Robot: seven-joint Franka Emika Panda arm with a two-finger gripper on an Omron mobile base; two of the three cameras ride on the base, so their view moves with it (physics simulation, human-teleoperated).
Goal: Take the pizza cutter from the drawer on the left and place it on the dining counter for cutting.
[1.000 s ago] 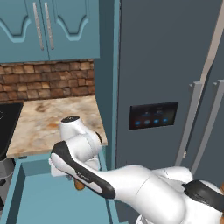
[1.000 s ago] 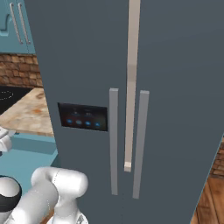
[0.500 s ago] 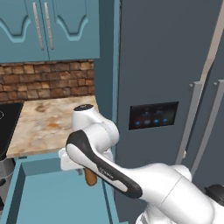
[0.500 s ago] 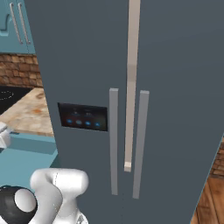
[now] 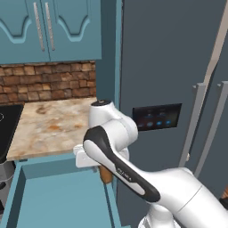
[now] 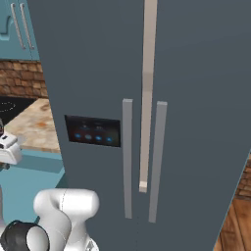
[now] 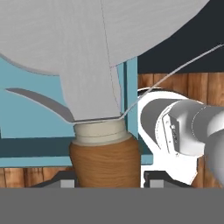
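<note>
My gripper (image 5: 101, 167) hangs over the right edge of the open teal drawer (image 5: 58, 202), shut on the pizza cutter (image 5: 107, 176), whose brown wooden handle pokes out below the white hand. In the hand view the handle (image 7: 105, 159) sits clamped between the dark fingertips (image 7: 154, 178), and the grey round blade (image 7: 87, 39) spreads across the top. Behind it lies the drawer's plain teal inside (image 7: 26, 109). The dining counter is out of view.
A tall dark grey fridge (image 5: 169, 67) with a display panel (image 5: 156, 117) stands right of the drawer, close to the arm. A short marbled counter (image 5: 49, 124), a black stovetop (image 5: 6, 127), a brick wall and teal upper cabinets (image 5: 44, 26) lie behind. Wooden floor (image 6: 240, 211) shows far right.
The arm has swung to the right above the drawer, carrying the pizza cutter from the drawer's middle to its right edge near the fridge. The grip has stayed the same.
</note>
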